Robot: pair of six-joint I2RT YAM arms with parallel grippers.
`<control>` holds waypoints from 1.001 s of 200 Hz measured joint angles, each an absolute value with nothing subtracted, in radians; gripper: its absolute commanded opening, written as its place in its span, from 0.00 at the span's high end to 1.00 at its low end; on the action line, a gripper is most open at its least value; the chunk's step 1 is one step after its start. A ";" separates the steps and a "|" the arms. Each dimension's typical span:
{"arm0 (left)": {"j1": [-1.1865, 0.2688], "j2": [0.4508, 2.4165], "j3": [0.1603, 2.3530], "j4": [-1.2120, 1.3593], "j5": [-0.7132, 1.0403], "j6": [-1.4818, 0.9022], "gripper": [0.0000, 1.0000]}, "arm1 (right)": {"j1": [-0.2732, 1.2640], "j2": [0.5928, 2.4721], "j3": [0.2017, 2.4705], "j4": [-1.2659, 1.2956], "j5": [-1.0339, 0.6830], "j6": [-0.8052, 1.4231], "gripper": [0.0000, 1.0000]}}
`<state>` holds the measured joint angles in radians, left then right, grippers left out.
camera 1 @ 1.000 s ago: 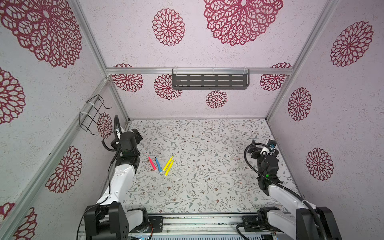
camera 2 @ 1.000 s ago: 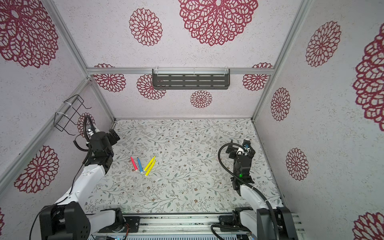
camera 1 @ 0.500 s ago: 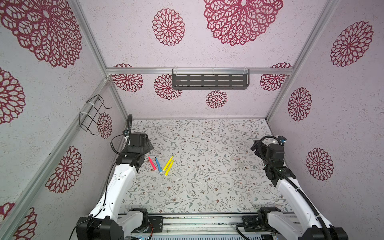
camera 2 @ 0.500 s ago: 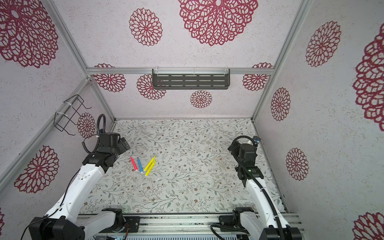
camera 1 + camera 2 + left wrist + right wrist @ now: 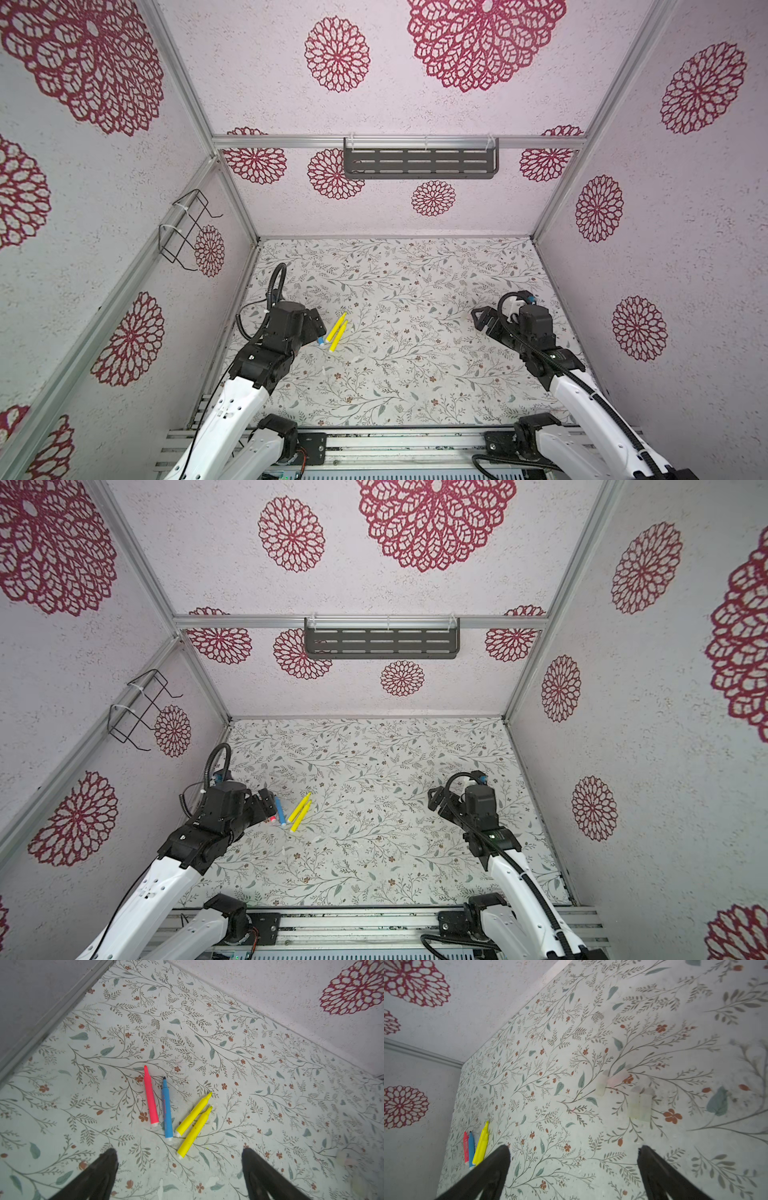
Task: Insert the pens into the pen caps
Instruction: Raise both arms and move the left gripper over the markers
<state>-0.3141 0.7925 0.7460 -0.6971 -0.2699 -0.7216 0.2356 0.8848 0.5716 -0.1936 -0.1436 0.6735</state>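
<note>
Left gripper (image 5: 178,1152), jaws spread wide and empty, has swung out of its folded pose within the last second and now hangs just short of the pens. Lying flat and unmoved on the floral-print table mat (image 5: 270,1084) are a slim pink-red marker pen (image 5: 150,1097), a blue marker pen (image 5: 166,1109) just beside it, then two yellow marker pens (image 5: 194,1112) touching side by side. Well apart to the right lie the small clear plastic pen caps (image 5: 639,1105), loosely clustered, none fitted. Right gripper (image 5: 574,1148), also wide and empty, has extended toward the caps. Judgement: both arms are on approach and no pick has begun.
</note>
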 measured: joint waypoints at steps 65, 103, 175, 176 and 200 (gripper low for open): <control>-0.323 0.845 0.748 -0.721 -0.116 -0.763 0.11 | 0.417 0.940 0.632 -0.260 -0.116 0.673 0.03; -0.339 0.861 0.777 -0.738 -0.074 -0.759 0.11 | 0.455 0.918 0.635 -0.328 -0.078 0.672 0.02; -0.358 0.900 0.777 -0.749 -0.036 -0.757 0.15 | 0.466 0.862 0.639 -0.372 -0.053 0.688 0.05; -0.358 0.900 0.777 -0.749 -0.036 -0.757 0.15 | 0.466 0.863 0.639 -0.372 -0.053 0.690 0.05; -0.368 0.903 0.767 -0.746 -0.036 -0.760 0.16 | 0.471 0.870 0.638 -0.371 -0.053 0.707 0.06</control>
<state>-0.3676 0.9028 0.7666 -0.7464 -0.0357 -0.7601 0.4709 0.8700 0.6384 -0.3714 -0.0532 0.7074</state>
